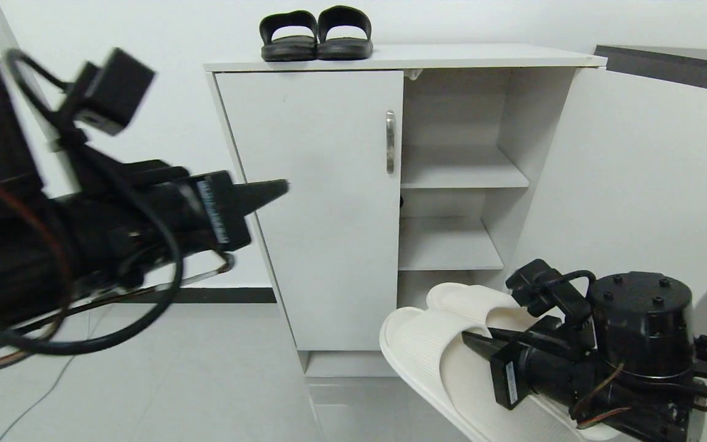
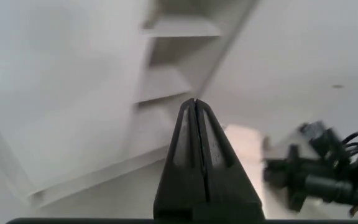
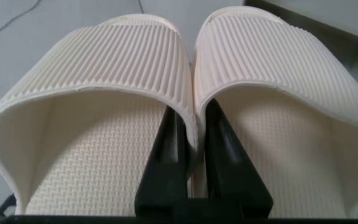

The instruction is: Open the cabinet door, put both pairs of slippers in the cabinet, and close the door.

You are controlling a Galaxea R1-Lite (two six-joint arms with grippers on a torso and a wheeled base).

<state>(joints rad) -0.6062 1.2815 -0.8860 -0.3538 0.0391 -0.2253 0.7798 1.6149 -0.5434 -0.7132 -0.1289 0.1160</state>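
A white cabinet point(image 1: 310, 209) stands ahead, its right door point(image 1: 636, 178) swung wide open and its left door shut. A black pair of slippers point(image 1: 315, 34) rests on the cabinet top. My right gripper point(image 1: 476, 337) is shut on the inner edges of a white pair of slippers point(image 1: 433, 350), held in the air low in front of the open side. Up close, its fingers point(image 3: 219, 149) pinch the two adjoining walls of the white slippers point(image 3: 135, 93). My left gripper point(image 1: 283, 187) is shut and empty, raised before the shut left door; its tips point(image 2: 195, 109) meet.
Two bare shelves point(image 1: 458, 169) show inside the open half, with a lower space beneath. A metal handle point(image 1: 390, 141) runs down the left door's edge. Grey floor point(image 1: 194, 374) lies open to the left. A grey piece of furniture point(image 1: 672, 64) stands behind the open door.
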